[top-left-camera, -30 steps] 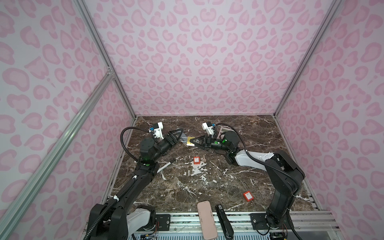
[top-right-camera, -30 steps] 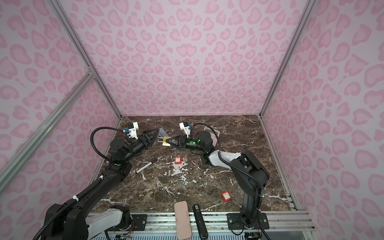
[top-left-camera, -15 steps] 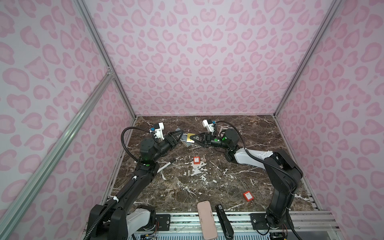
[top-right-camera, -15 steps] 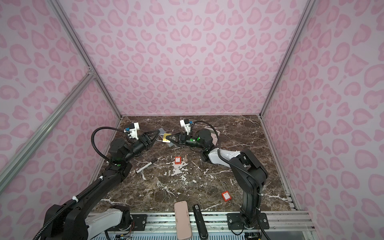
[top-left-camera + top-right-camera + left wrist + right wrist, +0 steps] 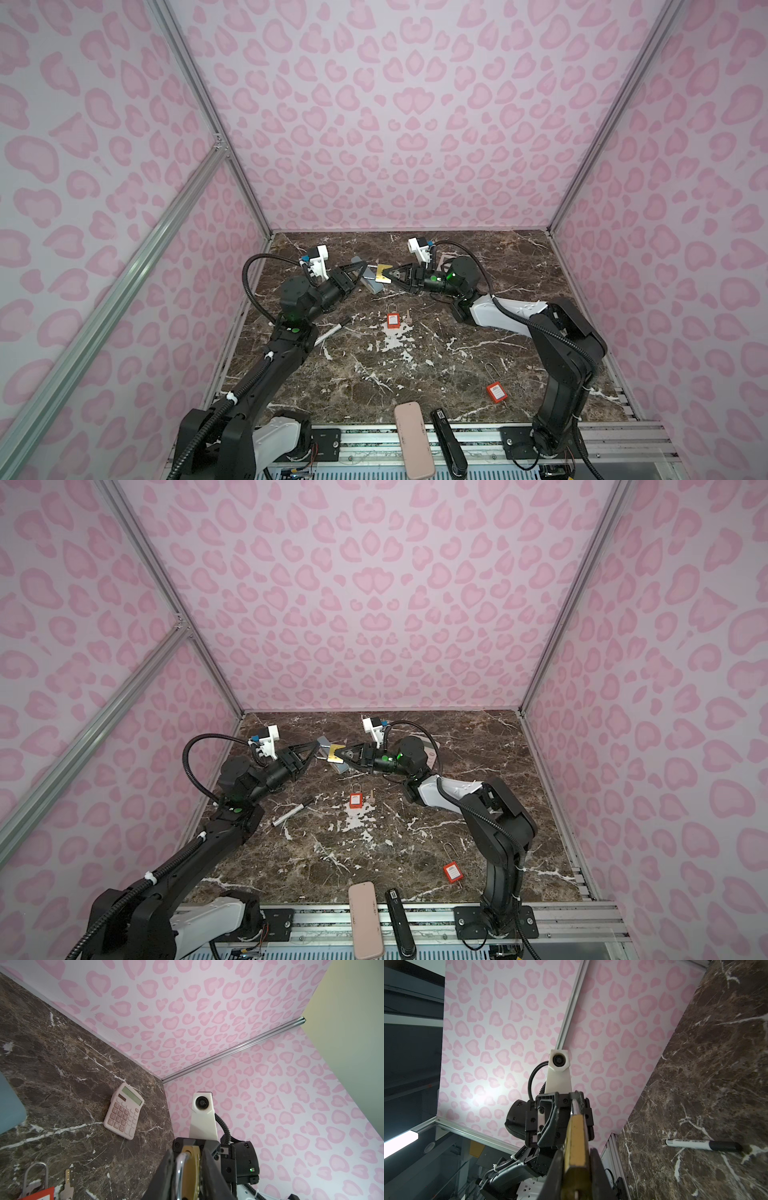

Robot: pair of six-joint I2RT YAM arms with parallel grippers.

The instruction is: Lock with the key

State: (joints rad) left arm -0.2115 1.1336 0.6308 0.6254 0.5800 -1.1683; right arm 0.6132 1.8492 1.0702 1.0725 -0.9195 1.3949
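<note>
Brass padlock point(image 5: 383, 274) held aloft over rear of marble table point(image 5: 457, 374), body clamped in right gripper point(image 5: 390, 275), left gripper point(image 5: 365, 269) narrowly open about shackle point(image 5: 179, 1167), key point(image 5: 67, 1188) flat on table just beside red padlock point(image 5: 392, 321).

The brass padlock point(image 5: 576, 1140) has a dull yellow metal body and a bright, polished steel shackle point(image 5: 179, 1169). The worktop point(image 5: 415, 374) looks like smooth dark brown marble with white veins, faintly glossy. The calculator point(image 5: 124, 1110) is matt pink plastic. The red padlock point(image 5: 393, 320) has a plastic body, and the marker point(image 5: 702, 1144) a smooth plastic barrel.
</note>
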